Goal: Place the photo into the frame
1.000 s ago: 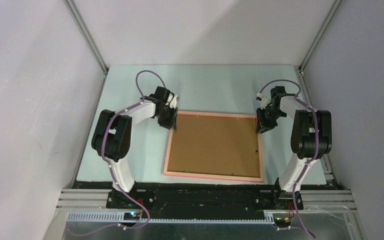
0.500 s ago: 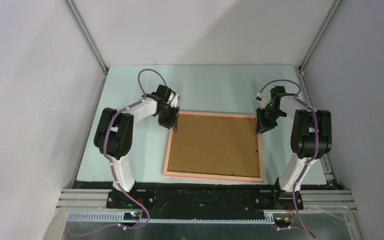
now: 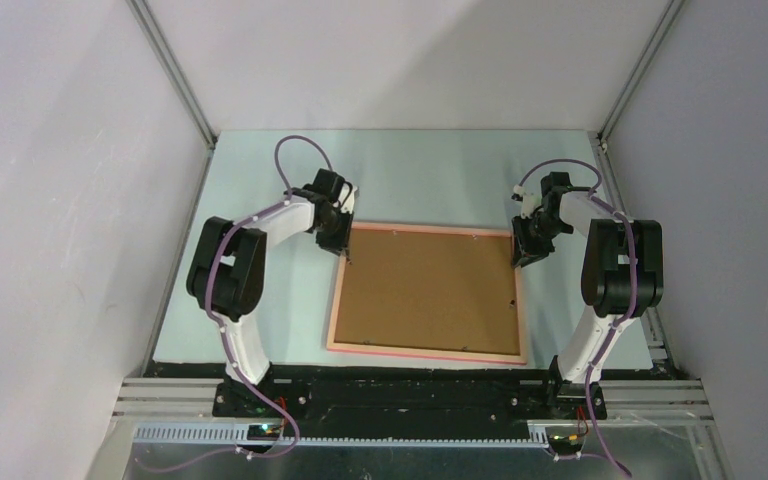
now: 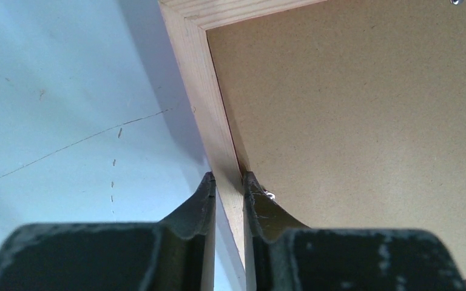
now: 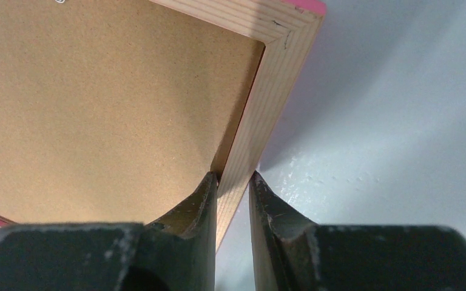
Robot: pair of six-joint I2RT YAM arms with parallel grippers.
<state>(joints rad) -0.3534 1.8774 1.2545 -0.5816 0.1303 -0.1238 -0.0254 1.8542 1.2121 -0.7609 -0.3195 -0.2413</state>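
The frame (image 3: pixel 426 352), with a salmon-pink border, lies back up on the table, a brown backing board (image 3: pixel 425 290) filling it. The photo is hidden. My left gripper (image 3: pixel 344 250) is shut on the frame's left rail near the far left corner; in the left wrist view the gripper (image 4: pixel 227 179) has one finger on each side of the pale wood rail (image 4: pixel 197 79). My right gripper (image 3: pixel 520 256) is shut on the right rail near the far right corner; in the right wrist view the gripper (image 5: pixel 233 177) straddles the rail (image 5: pixel 273 79).
The pale blue table (image 3: pixel 420 170) is walled on the left, right and back. Small metal clips sit along the frame's inner edge, one (image 4: pixel 269 195) beside my left gripper. A black rail (image 3: pixel 410 385) with both arm bases runs along the near edge.
My left gripper has closed and shifted slightly left; the frame has stayed in place. The right gripper has not moved.
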